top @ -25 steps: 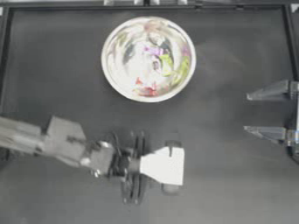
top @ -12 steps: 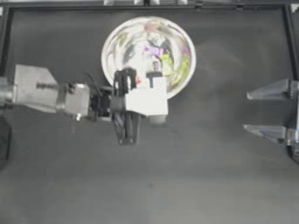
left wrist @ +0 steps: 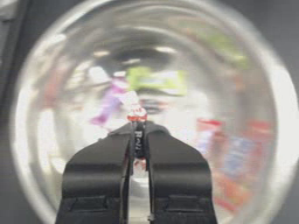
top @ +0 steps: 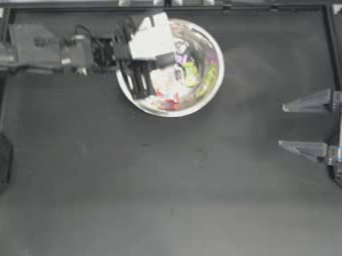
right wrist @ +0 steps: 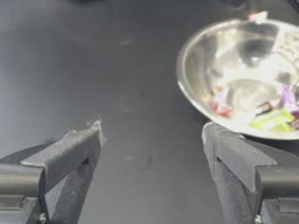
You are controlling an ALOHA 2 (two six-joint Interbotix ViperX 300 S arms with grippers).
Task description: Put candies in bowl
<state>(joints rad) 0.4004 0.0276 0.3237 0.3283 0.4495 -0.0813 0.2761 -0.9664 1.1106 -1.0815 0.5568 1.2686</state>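
The silver bowl (top: 200,97) stands at the table's far middle. My left gripper (top: 165,62) hangs over its left half, pointing down into it. In the left wrist view the left gripper (left wrist: 137,124) is shut on a small white-and-red wrapped candy (left wrist: 136,114) that pokes out past the tips. Below it in the bowl (left wrist: 274,100) lie a yellow-green candy (left wrist: 156,80) and a purple-white candy (left wrist: 109,104). The right wrist view shows the yellow-green candy (right wrist: 272,119), the purple-white candy (right wrist: 286,96) and a red-white candy (right wrist: 220,103) inside the bowl (right wrist: 192,94). My right gripper (top: 306,125) is parked open at the right edge.
The dark table (top: 167,190) stretches from the bowl to the near edge. A raised black rim (top: 200,7) runs along the far side. In the right wrist view the right gripper (right wrist: 153,132) has only table between its fingers.
My left arm has swung from the near-left table up to the bowl with the candy in its jaws. The right arm has not moved.
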